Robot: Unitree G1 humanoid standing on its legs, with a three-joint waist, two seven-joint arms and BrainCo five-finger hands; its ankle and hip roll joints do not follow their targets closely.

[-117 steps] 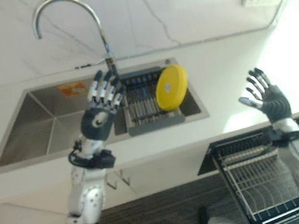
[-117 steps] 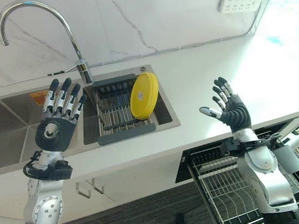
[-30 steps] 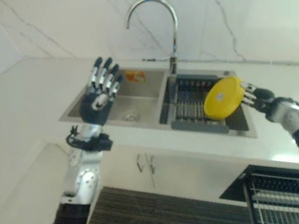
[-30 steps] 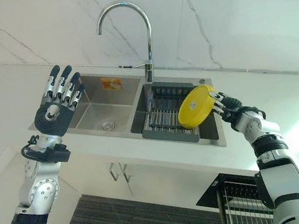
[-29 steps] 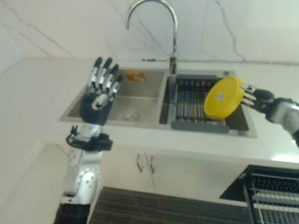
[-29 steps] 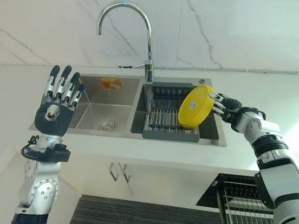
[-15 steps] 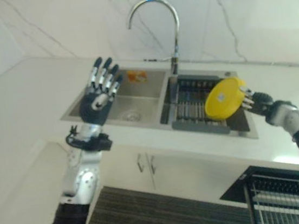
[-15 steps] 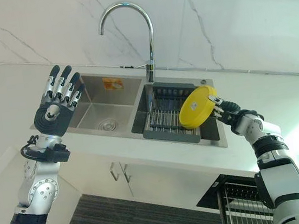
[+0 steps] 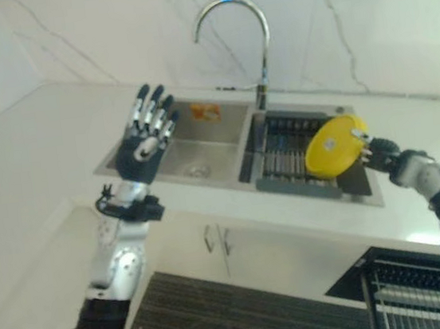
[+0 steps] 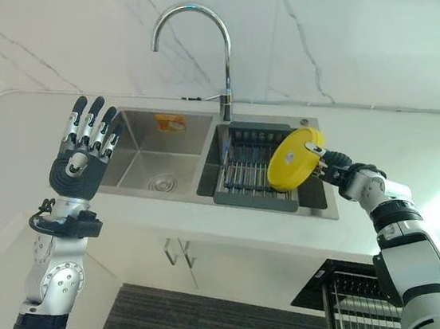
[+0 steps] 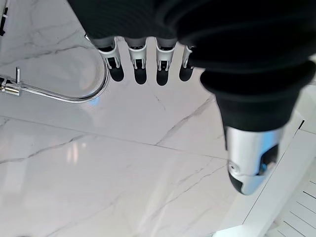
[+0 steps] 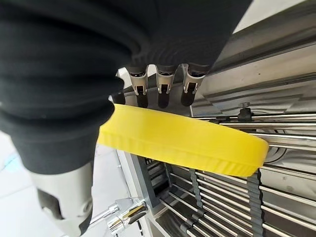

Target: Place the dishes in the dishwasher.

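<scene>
Over the rack (image 10: 246, 169) in the sink (image 10: 154, 152), my right hand (image 10: 335, 171) is open around the edge of the yellow plate (image 10: 293, 160), with my fingers (image 12: 162, 88) on one side of it and my thumb (image 12: 64, 197) on the other. My left hand (image 10: 80, 153) is up in the air over the desk (image 10: 18, 125) beside the sink, its fingers straight and spread, holding nothing.

A matt yellow plastic plate (image 10: 294, 159) is being shown; the sink (image 10: 142, 154) and faucet (image 10: 196, 35) are being seen as brushed and polished metal.
</scene>
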